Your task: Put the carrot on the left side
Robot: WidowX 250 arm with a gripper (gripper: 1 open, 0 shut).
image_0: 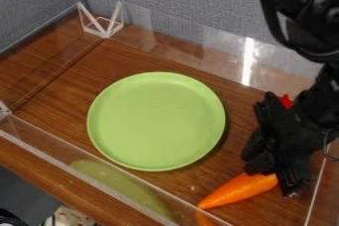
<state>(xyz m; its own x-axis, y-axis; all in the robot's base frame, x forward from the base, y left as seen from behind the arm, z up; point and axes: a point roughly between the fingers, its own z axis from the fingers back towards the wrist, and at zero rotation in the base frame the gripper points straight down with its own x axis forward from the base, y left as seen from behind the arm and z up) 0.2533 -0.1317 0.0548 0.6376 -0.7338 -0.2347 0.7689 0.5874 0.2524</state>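
Note:
The carrot (236, 191) is small and orange, lying on the wooden table near the front right, just right of the green plate (157, 119). Its tapered tip points to the lower left and its thick end goes up under the gripper, where the stem is hidden. My black gripper (281, 178) points steeply down over that thick end, and its fingers look closed around it. The arm rises behind it to the top right.
Clear acrylic walls (199, 44) ring the wooden table. A white brace sits at the back left corner. A small red piece (286, 101) shows behind the arm. A pale green reflection lies on the front wall (119, 185).

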